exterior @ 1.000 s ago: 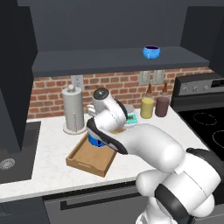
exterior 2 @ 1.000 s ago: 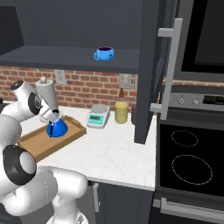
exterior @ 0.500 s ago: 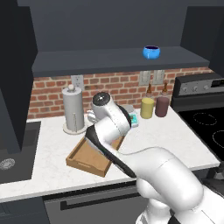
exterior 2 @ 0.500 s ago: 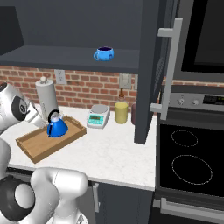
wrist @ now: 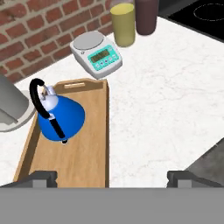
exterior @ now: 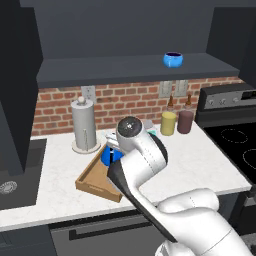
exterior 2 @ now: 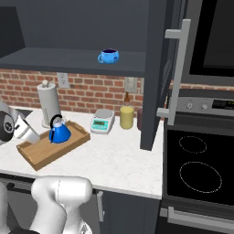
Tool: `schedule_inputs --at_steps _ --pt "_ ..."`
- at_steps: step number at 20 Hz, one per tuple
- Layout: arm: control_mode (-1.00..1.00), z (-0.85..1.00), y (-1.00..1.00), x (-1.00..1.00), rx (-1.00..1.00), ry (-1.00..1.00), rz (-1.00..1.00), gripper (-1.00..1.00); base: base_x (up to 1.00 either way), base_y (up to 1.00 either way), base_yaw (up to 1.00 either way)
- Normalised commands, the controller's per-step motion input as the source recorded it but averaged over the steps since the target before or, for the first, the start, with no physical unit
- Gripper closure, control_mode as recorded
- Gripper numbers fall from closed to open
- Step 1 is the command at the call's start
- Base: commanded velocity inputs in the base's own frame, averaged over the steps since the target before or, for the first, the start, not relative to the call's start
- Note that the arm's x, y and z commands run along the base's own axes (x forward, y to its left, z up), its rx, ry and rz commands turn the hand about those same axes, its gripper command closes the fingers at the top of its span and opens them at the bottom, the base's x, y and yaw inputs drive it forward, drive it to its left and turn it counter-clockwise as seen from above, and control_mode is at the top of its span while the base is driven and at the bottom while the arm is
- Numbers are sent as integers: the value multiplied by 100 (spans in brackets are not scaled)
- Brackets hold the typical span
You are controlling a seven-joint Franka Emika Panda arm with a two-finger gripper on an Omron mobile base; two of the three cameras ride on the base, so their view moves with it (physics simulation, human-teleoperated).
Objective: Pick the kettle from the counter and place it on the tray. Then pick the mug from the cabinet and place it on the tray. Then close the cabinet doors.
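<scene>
The counter (exterior 2: 123, 155) is white marble-look w/ a red brick wall behind. The tray (wrist: 83, 153) lies on it, and the kettle (wrist: 59, 116) stands upright in the tray, near its far end. The gripper (wrist: 107, 177) is wide open above the tray's near end, holding nothing. The mug (exterior 2: 109, 56) sits on the dark shelf of the open cabinet (exterior: 125, 70). A scale (wrist: 97, 53) and two jars (wrist: 124, 24) stand near the wall, a black stove (exterior 2: 199, 169) on the right
</scene>
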Motion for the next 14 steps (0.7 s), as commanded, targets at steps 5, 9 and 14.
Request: schedule_inputs --at_steps 5,9,14 --pt "-100 45 -51 -63 -6 -5 17 -100 0 0 0" --pt "-100 54 -65 -55 -2 -1 23 -100 0 0 0" --pt "-100 57 -71 -47 0 0 23 -100 0 0 0"
